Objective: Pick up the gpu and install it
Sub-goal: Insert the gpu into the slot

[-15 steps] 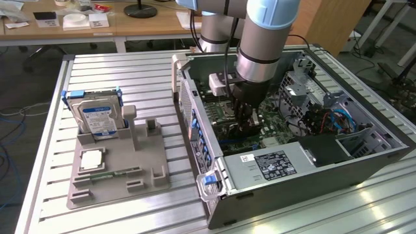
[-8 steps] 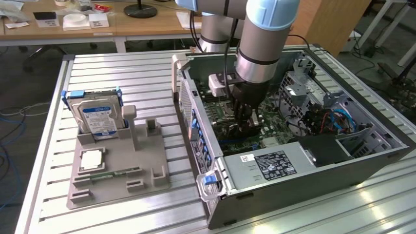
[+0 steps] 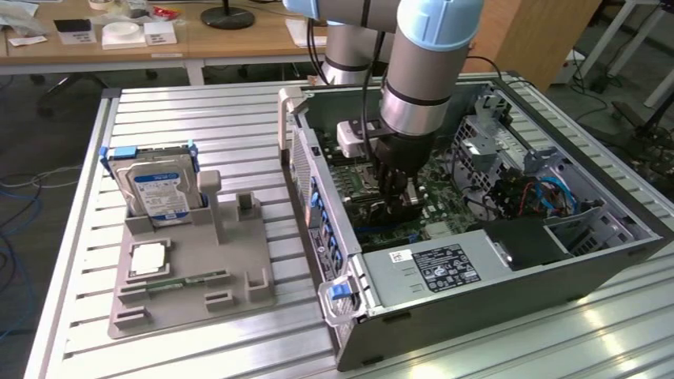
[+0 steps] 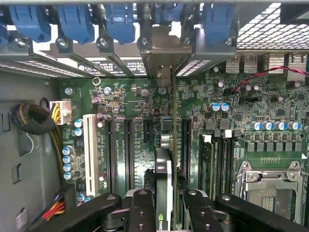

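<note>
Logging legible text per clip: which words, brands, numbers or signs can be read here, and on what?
"NVIDIA", sideways and partly cut off, so likely rather than certain: on the edge of the gpu.
Hard drive label: too small to read.
Power supply label: too small to read.
White sticker beside it: too small to read.
Motherboard print: too small to read.

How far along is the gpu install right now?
Pickup looks done: the pincer is shut on the gpu, held edge-on inside the computer case. In hand: it stands over the slots of the motherboard, bracket toward the rear openings. Left: seating, which I cannot confirm, and letting go.
</note>
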Tool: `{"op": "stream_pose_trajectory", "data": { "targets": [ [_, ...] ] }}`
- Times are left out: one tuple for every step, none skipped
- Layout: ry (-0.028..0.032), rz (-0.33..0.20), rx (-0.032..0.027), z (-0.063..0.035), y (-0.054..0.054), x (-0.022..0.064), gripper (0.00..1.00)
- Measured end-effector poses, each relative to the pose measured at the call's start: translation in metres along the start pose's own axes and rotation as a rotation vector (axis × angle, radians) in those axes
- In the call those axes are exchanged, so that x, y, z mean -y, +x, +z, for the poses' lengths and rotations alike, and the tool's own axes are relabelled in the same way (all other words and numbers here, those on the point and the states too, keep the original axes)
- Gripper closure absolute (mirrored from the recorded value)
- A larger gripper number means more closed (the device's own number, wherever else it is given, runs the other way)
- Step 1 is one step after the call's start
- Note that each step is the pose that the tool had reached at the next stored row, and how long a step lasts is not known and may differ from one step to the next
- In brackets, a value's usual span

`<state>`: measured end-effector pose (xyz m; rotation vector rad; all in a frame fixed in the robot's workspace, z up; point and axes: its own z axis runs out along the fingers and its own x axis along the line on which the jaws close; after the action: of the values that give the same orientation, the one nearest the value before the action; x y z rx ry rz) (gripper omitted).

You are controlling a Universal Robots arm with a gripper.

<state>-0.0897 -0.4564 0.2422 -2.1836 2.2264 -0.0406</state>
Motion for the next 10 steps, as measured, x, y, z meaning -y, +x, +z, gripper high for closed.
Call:
{"op": "stream_pose_trajectory", "data": {
  "targets": [
    [0.0, 0.0, -0.0001, 0.0, 0.0, 0.0, 0.73],
    [0.0, 0.0, 0.0, 0.0001, 0.0, 0.0, 0.73],
    [0.0001, 0.0, 0.0001, 0.0004, 0.0, -0.0002, 0.73],
    [0.0001, 0.0, 0.0, 0.0008, 0.0, -0.0004, 0.73],
    [-0.0001, 0.0, 0.0003, 0.0011, 0.0, -0.0008, 0.73],
    [0.0, 0.0, 0.0002, 0.0011, 0.0, -0.0008, 0.73],
    [0.0001, 0.0, 0.0001, 0.0011, 0.0, -0.0008, 0.73],
    [0.0, 0.0, 0.0001, 0.0011, 0.0, -0.0007, 0.73],
    [0.0, 0.0, 0.0001, 0.0011, 0.0, -0.0007, 0.73],
    [0.0001, 0.0, 0.0001, 0.0011, 0.0, -0.0007, 0.73]
  ]
}}
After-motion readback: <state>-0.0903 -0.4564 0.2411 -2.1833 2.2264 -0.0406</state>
